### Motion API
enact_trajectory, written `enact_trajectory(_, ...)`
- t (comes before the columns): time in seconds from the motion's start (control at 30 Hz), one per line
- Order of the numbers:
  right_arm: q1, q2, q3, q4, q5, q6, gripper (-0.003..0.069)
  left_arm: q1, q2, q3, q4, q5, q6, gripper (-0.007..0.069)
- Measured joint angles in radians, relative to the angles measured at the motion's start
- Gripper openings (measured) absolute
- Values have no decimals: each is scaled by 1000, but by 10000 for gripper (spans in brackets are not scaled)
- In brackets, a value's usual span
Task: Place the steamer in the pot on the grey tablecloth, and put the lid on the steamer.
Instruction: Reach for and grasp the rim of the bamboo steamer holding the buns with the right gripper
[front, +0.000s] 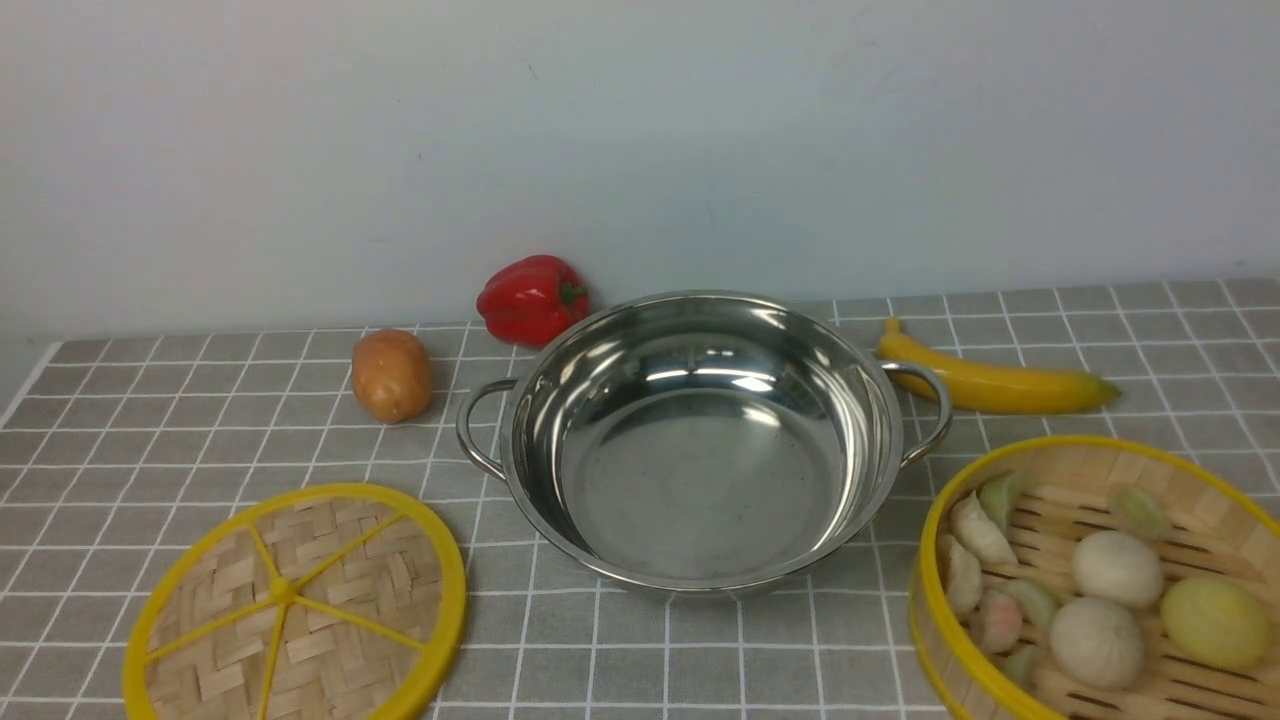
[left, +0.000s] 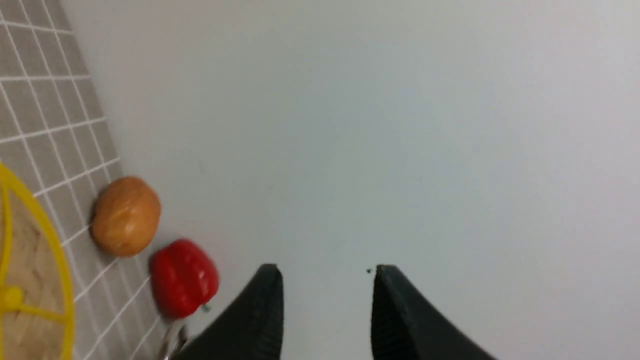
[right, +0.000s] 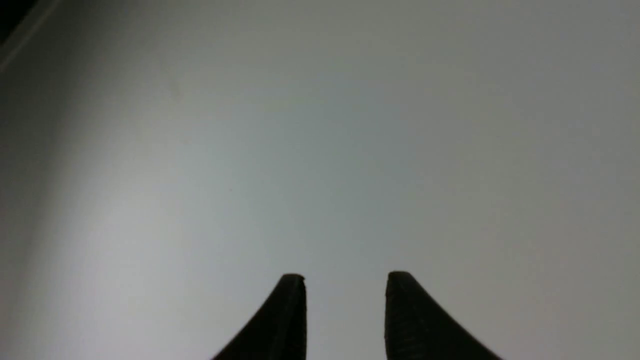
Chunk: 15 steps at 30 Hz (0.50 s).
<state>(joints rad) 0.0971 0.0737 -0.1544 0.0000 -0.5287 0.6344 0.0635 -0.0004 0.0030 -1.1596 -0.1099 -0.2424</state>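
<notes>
Neither arm shows in the front view. The left arm's jaws are released: two dark, ribbed fingertips (left: 267, 305) stand apart with nothing between them, aimed at the pale wall (front: 640, 130) behind the bench. The right arm's jaws are likewise released and hold nothing, and their black fingertips (right: 290, 310) face only bare wall.

The steamer (front: 1090, 445) sits on the grey tablecloth (front: 150, 420) at the near right of the bench, just beside the pot (front: 700, 480) but outside it. It is a round bamboo basket with a slatted floor, an upright wooden wall and a yellow rim. It holds pale round buns (front: 1117, 568) and small folded dumplings (front: 980, 530).

The pot stands in the middle, wide, shallow and mirror-bright steel, with a looped wire handle on each side and nothing in it.

The lid (front: 300, 610) lies flat on the cloth at the near left, apart from the pot. It is a woven bamboo disc with a thick yellow rim and yellow spokes.

Towards the wall lie a brown potato (front: 391, 375), a glossy red pepper (front: 530, 298) and a yellow banana (front: 1000, 383). The banana lies just past the pot's right handle.
</notes>
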Motion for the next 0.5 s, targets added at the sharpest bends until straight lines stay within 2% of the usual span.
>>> enact_trajectory(0.07,1,25,-47,-40,40,-19,243,0,0,-8,-14,-34,-9,243)
enact_trajectory(0.13,1,114,-185,-140,203,-59,243,0,0,-49,-18,-108,-30,243)
enact_trajectory(0.17,1,115,-196,-147,219,-61,243,0,0,-49,-16,-108,-30,243)
enact_trajectory(0.23,1,220,-337,-206,436,-81,243,0,-1,-109,53,-166,-34,243)
enact_trajectory(0.3,1,303,-454,-240,614,-89,243,0,2,-160,188,-204,-31,243)
enact_trajectory(0.37,1,407,-567,-286,831,-90,243,0,16,-213,408,-231,-19,243)
enact_trajectory(0.4,1,417,-589,-291,870,-90,243,0,19,-224,431,-232,-16,243)
enact_trajectory(0.43,1,504,-672,-328,1027,-90,243,0,52,-279,671,-225,-8,243)
enact_trajectory(0.47,1,552,-720,-347,1124,-90,243,0,66,-307,743,-207,-8,243)
enact_trajectory(0.5,1,599,-765,-366,1217,-91,243,0,101,-346,879,-166,-12,243)
